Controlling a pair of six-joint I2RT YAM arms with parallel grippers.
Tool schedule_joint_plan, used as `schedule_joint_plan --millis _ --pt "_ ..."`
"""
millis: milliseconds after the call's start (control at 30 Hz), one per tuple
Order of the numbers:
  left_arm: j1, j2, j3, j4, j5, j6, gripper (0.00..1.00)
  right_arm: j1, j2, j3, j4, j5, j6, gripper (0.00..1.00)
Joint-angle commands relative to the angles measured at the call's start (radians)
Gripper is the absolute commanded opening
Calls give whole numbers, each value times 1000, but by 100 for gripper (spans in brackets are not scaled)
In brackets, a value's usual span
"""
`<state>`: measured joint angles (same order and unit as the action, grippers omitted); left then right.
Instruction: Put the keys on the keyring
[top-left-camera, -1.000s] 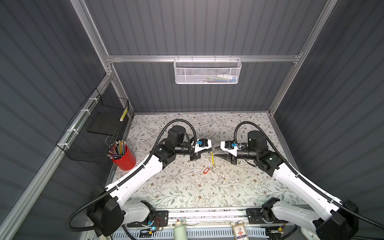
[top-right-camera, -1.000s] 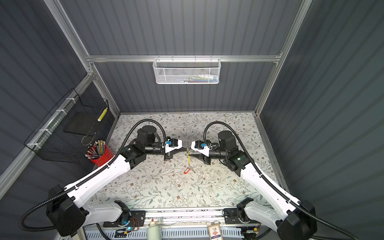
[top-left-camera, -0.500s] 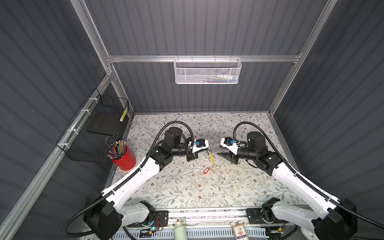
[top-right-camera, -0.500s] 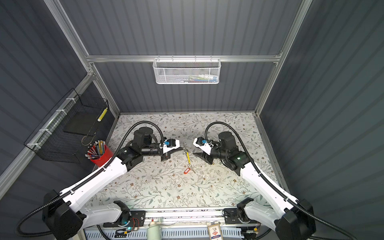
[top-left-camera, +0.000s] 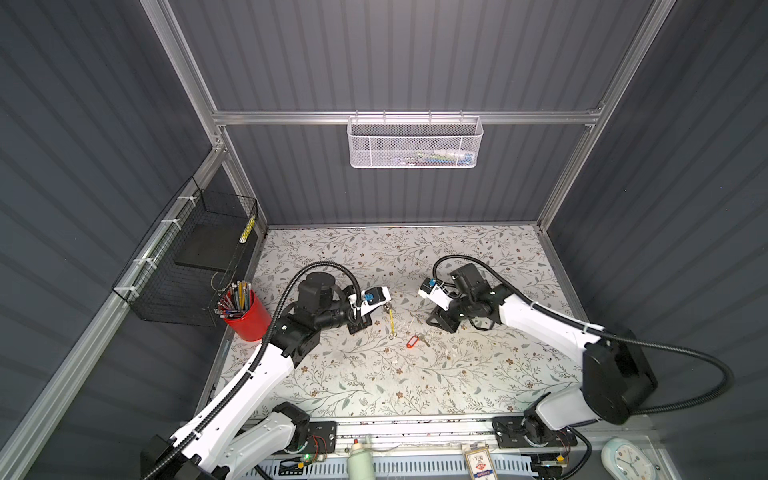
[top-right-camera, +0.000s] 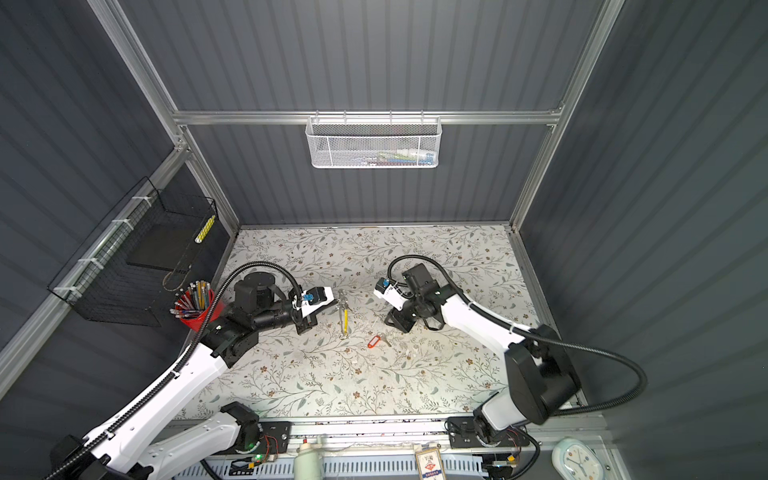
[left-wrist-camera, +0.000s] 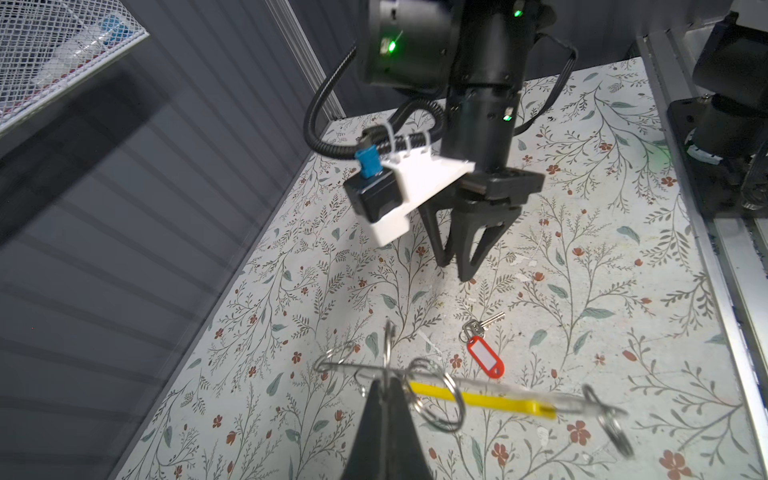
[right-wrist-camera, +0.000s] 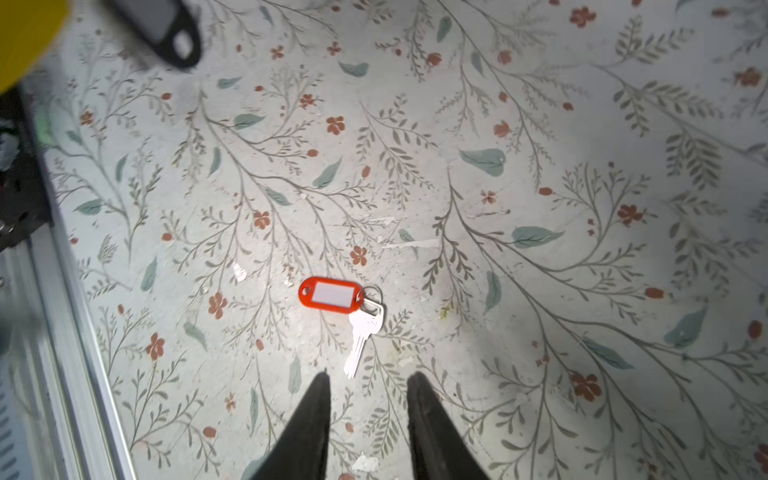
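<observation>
The left claw (left-wrist-camera: 384, 395) is pinched fully together on the thin grey wire of the keyring (left-wrist-camera: 478, 401). The hoop is seen almost edge-on, so it reads as a narrow line. It carries a curved, glossy yellow plastic segment (top-left-camera: 392, 321) and several small steel loops along its wire.

The right claw (right-wrist-camera: 368, 376) hangs partly open and holds nothing, its tapered matte-black fingers (right-wrist-camera: 309, 415) pointing down at the worktop (top-left-camera: 374, 395), a pale, scuffed sheet printed with leaves and small red flowers. Just beyond the fingertips lies the red-tagged key (right-wrist-camera: 363, 332). It has a flat silvery blade and an oval red plastic tag with a white label, joined by a small split ring. It lies well clear of the keyring.

A black-rimmed tag (right-wrist-camera: 166, 33) shows blurred near the yellow plastic. I cannot tell whether it hangs on the hoop.
</observation>
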<state>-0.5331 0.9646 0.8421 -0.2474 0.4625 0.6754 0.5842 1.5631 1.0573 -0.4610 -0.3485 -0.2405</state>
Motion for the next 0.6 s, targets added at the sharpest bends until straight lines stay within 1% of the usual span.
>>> schedule_joint_plan --millis 0,33,133,200,300,367,433,567 --pt "7 -25 -17 10 -20 -28 0 52 107 143 -165 167 209 34" --pt "7 -28 -21 18 -20 -34 0 75 145 193 -204 214 248 33" --pt "7 -35 -21 25 -29 -51 0 115 246 308 -299 274 334 34" --pt "7 -47 -22 30 -41 -65 0 146 306 360 -343 293 340 36" --pt "8 -71 -24 18 -54 -79 0 189 351 375 -342 292 335 37" --pt "7 -84 -24 8 -60 -86 0 211 378 396 -353 330 348 40" --pt "7 -93 -26 8 -59 -96 0 225 409 423 -389 402 370 44" --pt "7 -101 -23 10 -56 -121 0 237 402 390 -357 416 423 54"
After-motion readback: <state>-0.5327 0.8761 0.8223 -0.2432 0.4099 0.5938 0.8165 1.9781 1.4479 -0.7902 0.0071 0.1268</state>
